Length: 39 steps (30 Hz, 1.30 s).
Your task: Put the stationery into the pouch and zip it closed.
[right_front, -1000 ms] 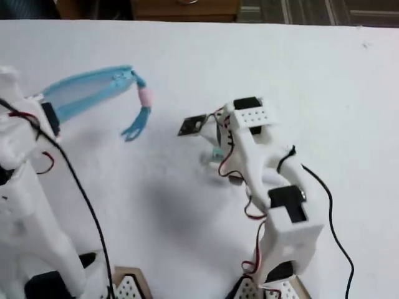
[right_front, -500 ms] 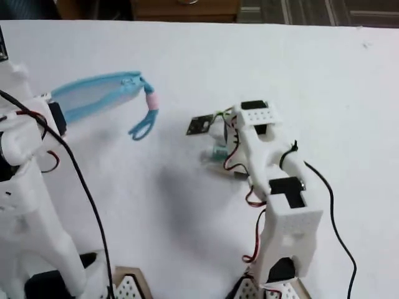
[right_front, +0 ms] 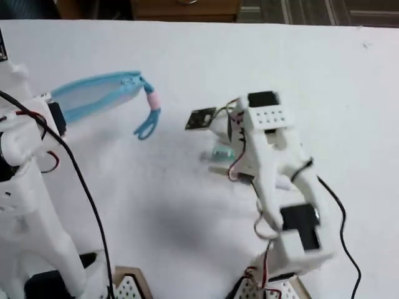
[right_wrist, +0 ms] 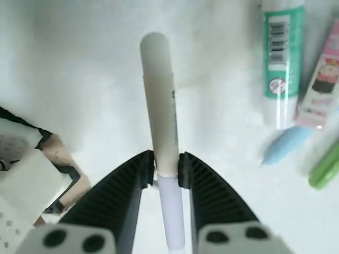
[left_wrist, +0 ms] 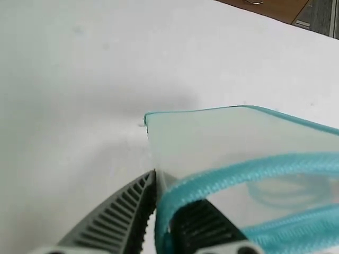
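- A soft, see-through pouch (right_front: pixel 93 96) with a blue zip edge is pinched at one corner by the ridged left gripper (left_wrist: pixel 156 180), over the left of the white table (right_front: pixel 324 68).
- A blue and pink strap (right_front: pixel 148 118) is hung from its end.
- A smooth, round white pen (right_wrist: pixel 159 106) is squeezed in the right gripper (right_wrist: pixel 166 161).
- A green-and-white tube (right_wrist: pixel 283 58) is laid nearby.
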Each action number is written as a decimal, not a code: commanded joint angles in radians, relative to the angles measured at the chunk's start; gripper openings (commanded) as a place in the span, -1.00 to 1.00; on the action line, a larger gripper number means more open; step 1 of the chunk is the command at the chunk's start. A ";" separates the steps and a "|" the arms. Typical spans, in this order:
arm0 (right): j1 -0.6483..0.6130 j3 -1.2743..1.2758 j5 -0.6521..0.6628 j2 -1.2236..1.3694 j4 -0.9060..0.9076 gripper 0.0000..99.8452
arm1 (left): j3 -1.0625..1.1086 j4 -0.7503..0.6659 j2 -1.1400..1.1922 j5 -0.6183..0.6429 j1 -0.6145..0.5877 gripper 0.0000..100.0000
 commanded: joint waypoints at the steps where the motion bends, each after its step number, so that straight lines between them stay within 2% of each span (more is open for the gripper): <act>1: 0.004 -0.002 -0.199 -0.186 0.042 -0.96 | -0.005 -0.009 -0.002 0.009 0.010 -0.95; 13: -0.007 0.247 -1.005 -0.849 0.013 -0.96 | -0.003 -0.008 -0.004 -0.012 0.010 -0.95; 18: -0.018 0.345 -1.352 -1.044 -0.203 -0.96 | -0.003 -0.008 -0.004 -0.012 0.010 -0.95; 21: -0.096 0.404 -1.485 -1.138 -0.403 -0.96 | -0.003 -0.008 -0.004 -0.012 0.010 -0.95; 24: -0.225 0.459 -1.556 -1.219 -0.659 -0.96 | -0.003 -0.008 -0.004 -0.012 0.012 -0.95; 26: -0.303 0.502 -1.559 -1.260 -0.878 -0.96 | -0.003 -0.005 -0.007 -0.012 0.012 -0.95; 29: -0.358 0.542 -1.557 -1.277 -1.244 -0.97 | -0.003 -0.003 -0.002 -0.012 0.012 -0.95; 31: -0.366 0.532 -1.545 -1.236 -1.399 -0.97 | 0.005 -0.003 -0.002 -0.012 0.012 -0.95; 35: -0.372 0.405 -1.522 -1.072 -1.466 -0.97 | 0.054 -0.009 -0.002 -0.012 0.012 -0.95; 39: -0.467 0.229 -1.516 -0.900 -1.466 -0.97 | 0.068 -0.011 -0.002 -0.012 0.041 -0.95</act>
